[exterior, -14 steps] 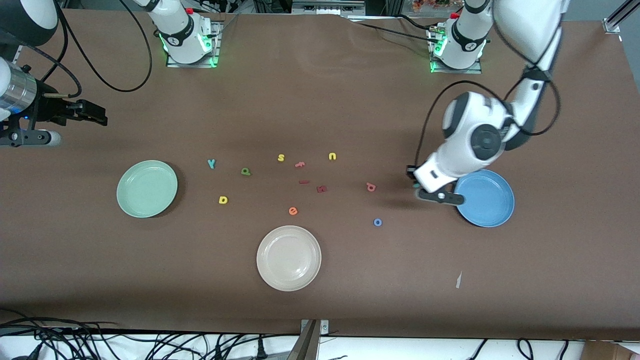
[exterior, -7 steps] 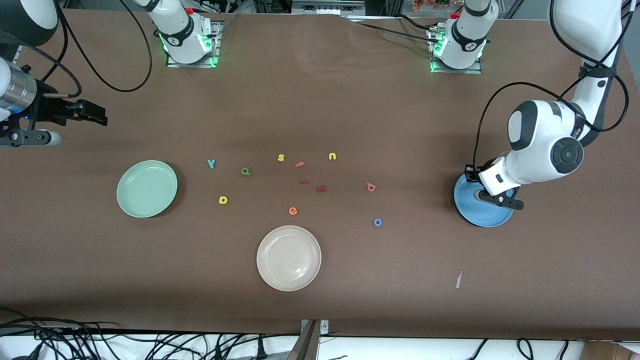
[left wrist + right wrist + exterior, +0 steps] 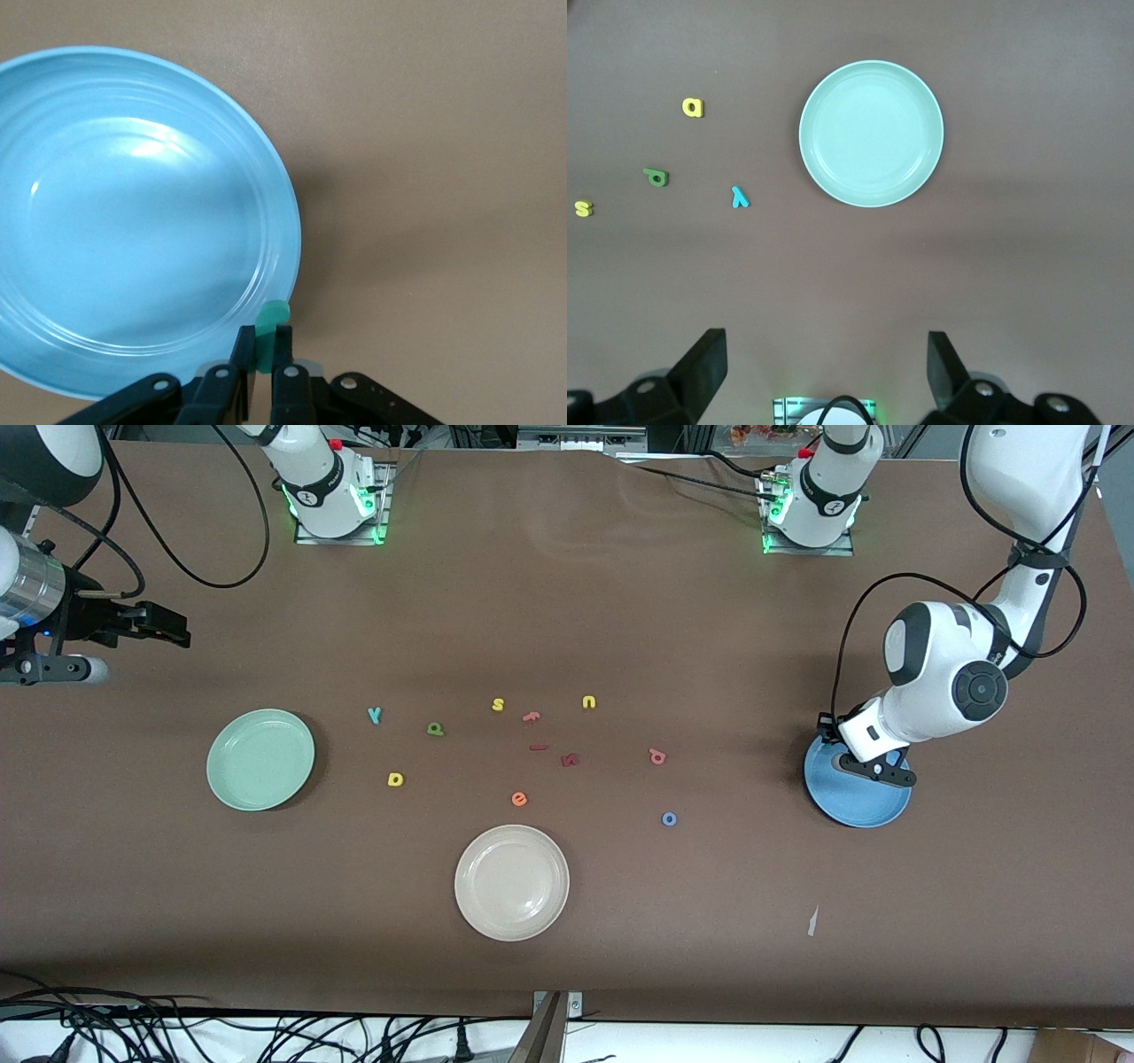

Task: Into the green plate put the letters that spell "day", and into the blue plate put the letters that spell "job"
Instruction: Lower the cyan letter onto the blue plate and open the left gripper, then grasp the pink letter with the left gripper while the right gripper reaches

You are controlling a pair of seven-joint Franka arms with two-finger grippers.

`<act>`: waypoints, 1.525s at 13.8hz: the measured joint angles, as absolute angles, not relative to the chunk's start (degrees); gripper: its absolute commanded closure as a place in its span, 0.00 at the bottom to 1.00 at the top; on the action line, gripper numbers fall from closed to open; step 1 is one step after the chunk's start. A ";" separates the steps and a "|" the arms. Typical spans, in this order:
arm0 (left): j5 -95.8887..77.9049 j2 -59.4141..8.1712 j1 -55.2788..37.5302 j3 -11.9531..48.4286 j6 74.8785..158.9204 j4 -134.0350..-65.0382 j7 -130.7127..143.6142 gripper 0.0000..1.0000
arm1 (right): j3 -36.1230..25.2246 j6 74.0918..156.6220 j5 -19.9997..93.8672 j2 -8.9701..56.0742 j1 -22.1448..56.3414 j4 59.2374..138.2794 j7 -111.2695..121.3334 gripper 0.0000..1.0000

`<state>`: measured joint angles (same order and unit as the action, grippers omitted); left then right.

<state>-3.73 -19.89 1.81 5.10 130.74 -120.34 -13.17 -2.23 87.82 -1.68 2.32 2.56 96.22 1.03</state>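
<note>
The delivery of the first "job" letter is being carried out: the teal "j" (image 3: 271, 341) is being held by the left pincer (image 3: 263, 354) over the rim of the blue plate (image 3: 864, 808), at the edge toward the middle of the bench (image 3: 620, 602). The left pincer's jaws are being pressed together on the thin foam piece, which is showing upright between the two fingertips (image 3: 241, 354) (only its upper end is protruding clear of them). As a judgement, the next move is calling for a short shift inward, so that the letter is hanging over the plate's floor and not its lip, and then for a parting of the jaws. The salmon-red "b" (image 3: 656, 756) and the blue "o" (image 3: 669, 819) are lying on the bench toward the middle, well apart from the blue plate, the "o" nearer to the front camera. The right pincer (image 3: 827, 350) is being kept waiting with its fingers wide apart and nothing between them, above the right arm's end of the bench. The green plate (image 3: 229, 784) is standing empty, with the teal "y" (image 3: 375, 715), the dark green "d" (image 3: 435, 729) and the yellow "a" (image 3: 395, 779) lying beside it, not yet collected.
</note>
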 measured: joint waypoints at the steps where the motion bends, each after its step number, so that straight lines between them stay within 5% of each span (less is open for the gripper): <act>1: -3.22 -19.89 1.81 5.10 130.79 -120.34 -13.18 0.76 | -2.14 87.74 -1.62 2.33 2.72 96.22 1.04 0.00; 8: -3.06 -19.86 1.81 5.06 131.27 -120.30 -13.31 0.37 | -1.64 87.33 -1.58 4.20 6.91 96.37 1.12 0.00; 12: -3.52 -19.76 -0.53 5.25 131.71 -119.93 -13.07 0.33 | -1.58 87.25 -1.29 4.26 8.70 96.42 1.11 0.00; 21: -13.12 -24.21 -22.39 5.61 144.21 -119.71 4.05 0.28 | -1.25 94.78 0.83 5.48 14.08 101.00 -4.88 0.00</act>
